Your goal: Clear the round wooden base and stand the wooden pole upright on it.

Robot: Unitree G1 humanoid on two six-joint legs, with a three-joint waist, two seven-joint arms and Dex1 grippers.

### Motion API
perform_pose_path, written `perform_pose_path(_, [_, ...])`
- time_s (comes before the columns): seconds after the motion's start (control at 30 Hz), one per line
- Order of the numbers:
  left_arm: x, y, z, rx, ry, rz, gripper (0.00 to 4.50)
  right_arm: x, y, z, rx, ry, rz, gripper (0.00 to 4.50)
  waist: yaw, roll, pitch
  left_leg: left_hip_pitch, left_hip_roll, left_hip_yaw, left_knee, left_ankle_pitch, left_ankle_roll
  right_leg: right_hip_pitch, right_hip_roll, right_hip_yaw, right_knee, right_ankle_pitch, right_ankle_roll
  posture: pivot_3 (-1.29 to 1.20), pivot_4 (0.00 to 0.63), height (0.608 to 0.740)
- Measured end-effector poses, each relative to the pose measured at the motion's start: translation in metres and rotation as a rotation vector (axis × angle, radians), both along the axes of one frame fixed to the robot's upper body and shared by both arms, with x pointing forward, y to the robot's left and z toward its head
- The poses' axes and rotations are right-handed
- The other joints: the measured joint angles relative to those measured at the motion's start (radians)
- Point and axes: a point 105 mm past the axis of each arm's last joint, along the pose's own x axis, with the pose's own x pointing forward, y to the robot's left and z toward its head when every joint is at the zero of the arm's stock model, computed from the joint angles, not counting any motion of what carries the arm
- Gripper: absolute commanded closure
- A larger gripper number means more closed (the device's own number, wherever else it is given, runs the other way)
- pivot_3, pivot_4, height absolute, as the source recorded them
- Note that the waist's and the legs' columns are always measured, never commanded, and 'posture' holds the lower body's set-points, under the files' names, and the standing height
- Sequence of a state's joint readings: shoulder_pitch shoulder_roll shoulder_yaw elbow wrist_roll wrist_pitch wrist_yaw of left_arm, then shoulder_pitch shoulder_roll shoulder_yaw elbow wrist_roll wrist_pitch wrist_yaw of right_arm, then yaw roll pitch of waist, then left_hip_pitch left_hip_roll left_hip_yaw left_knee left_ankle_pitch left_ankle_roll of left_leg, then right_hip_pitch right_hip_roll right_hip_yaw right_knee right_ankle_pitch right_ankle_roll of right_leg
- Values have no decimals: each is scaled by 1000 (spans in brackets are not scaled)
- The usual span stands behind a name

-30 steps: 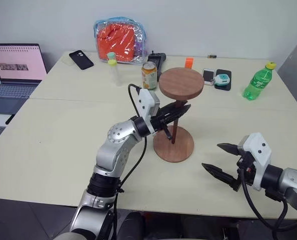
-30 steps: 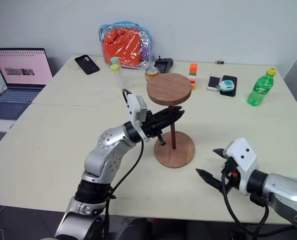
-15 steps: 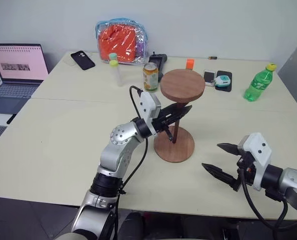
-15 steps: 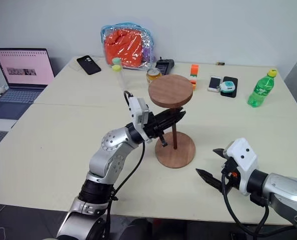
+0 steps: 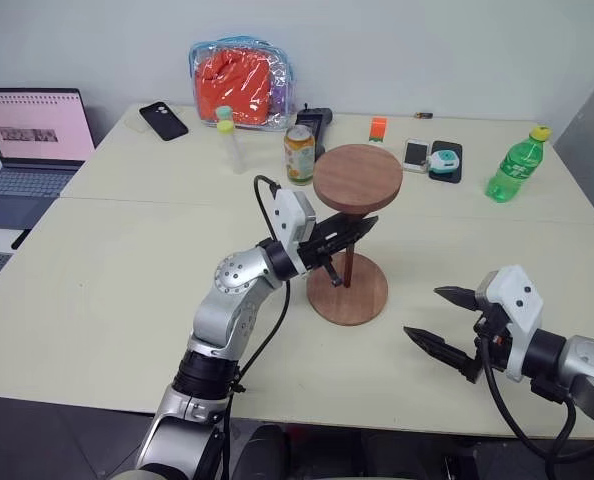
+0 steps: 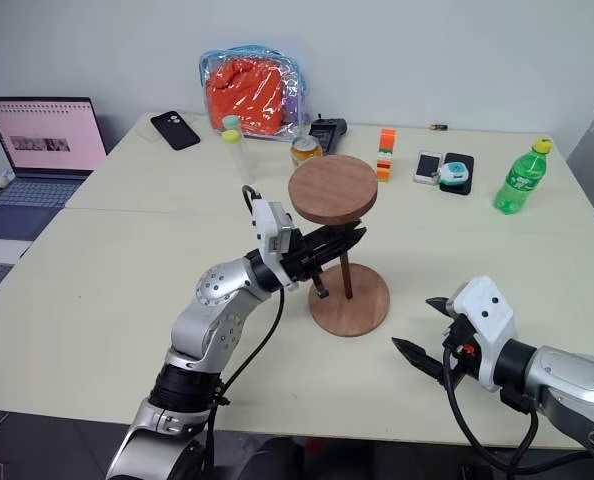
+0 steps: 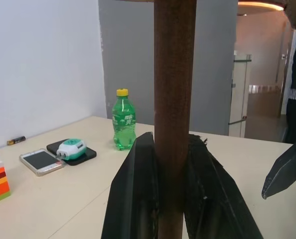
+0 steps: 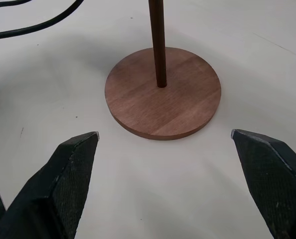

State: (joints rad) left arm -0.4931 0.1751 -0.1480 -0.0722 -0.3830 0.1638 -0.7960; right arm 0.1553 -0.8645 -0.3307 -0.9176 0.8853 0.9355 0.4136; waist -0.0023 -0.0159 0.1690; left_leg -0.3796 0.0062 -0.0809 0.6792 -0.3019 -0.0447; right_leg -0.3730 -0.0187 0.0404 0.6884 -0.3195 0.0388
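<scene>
On the cream table (image 5: 107, 260), head view: the wooden pole (image 5: 349, 262) stands upright on the round wooden base (image 5: 348, 288), disc end up, left gripper (image 5: 362, 228) clamped on its shaft. Right wrist view: pole foot at the base's centre (image 8: 163, 91), right gripper (image 8: 170, 186) spread wide, holding nothing.

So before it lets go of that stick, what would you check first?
1. Round reddish-brown wooden base free of other things: ok.
2. Thin dark-brown wooden pole meets the base's centre: ok.
3. Pole standing upright: ok, looks near vertical.
4. Left gripper shut on the pole: ok.
5. Pole's end seated in the hole: cannot tell.
6. Right gripper open and apart from the base: ok.
</scene>
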Motion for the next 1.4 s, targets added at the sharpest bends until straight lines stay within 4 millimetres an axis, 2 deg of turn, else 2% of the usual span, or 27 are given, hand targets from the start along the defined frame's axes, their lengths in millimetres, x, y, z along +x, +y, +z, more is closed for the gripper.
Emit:
perform_pose_path(0.43, [-4, -3, -6, 52, -29, 16, 4240, 1, 3, 6, 23, -33, 14, 0, 0, 0, -3, 2, 0, 0, -1, 0, 0, 2, 0, 0, -1, 0, 0, 0, 150, 740])
perform_pose_path(0.63, [-1, -4, -8, 83, -29, 33, 4240, 2, 13, 21, 95, -97, 71, 0, -3, 0, -6, 10, 0, 1, -3, 0, 0, 8, 1, 1, -1, 0, 0, 0, 150, 740])
perform_pose_path(0.77, [4, -3, -12, 89, -10, 54, 4240, 4, 17, 30, 109, -134, 87, 0, -4, 0, -8, 19, 2, 0, -6, -1, 1, 20, 2, 0, -8, 0, 0, 0, 150, 740])
perform_pose_path(1.0, [13, 0, -15, 87, 20, 98, 4240, 5, 18, 28, 105, -128, 85, 0, -10, -1, -11, 20, 2, 0, -10, -1, 1, 21, 3, 1, -8, 0, 0, 0, 150, 740])
perform_pose_path(1.2, [12, 5, -20, 100, 28, 113, 4240, 4, 18, 27, 99, -124, 88, 0, -22, -3, -14, 29, 2, 2, -15, -1, 1, 24, 3, 2, -9, 0, 0, 0, 150, 740])
perform_pose_path(1.4, [10, 6, -18, 101, 16, 116, 4240, 4, 18, 27, 93, -123, 89, 0, -25, -4, -14, 31, 3, 2, -16, -1, 0, 25, 3, 3, -10, -1, 0, 0, 150, 740])
